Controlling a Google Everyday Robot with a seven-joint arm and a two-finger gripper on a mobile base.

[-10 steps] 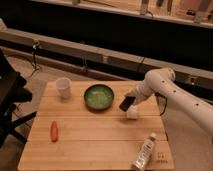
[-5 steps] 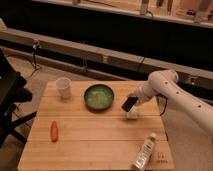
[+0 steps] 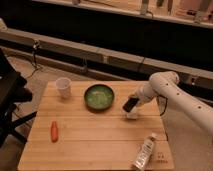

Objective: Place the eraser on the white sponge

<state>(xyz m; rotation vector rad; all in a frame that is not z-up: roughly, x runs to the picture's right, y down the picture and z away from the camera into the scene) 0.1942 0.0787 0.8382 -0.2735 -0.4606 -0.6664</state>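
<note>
The fingers (image 3: pixel 137 100) of the gripper (image 3: pixel 134 102) are opening to release the eraser (image 3: pixel 130 104). They are hard to pick out against it; the black block hangs tilted at the tip of the arm, off the table (image 3: pixel 90 145). Right beneath the fingers lies the white sponge (image 3: pixel 131 116); the eraser's lower end looks close to it, perhaps just touching. Over the last second the gripper has slid away from the green bowl (image 3: pixel 86 95), which sits beside the fingers on the far side from the arm, and has sunk a little. The block has stayed over the pad. That suggests the carrying is done and the release is under way.
</note>
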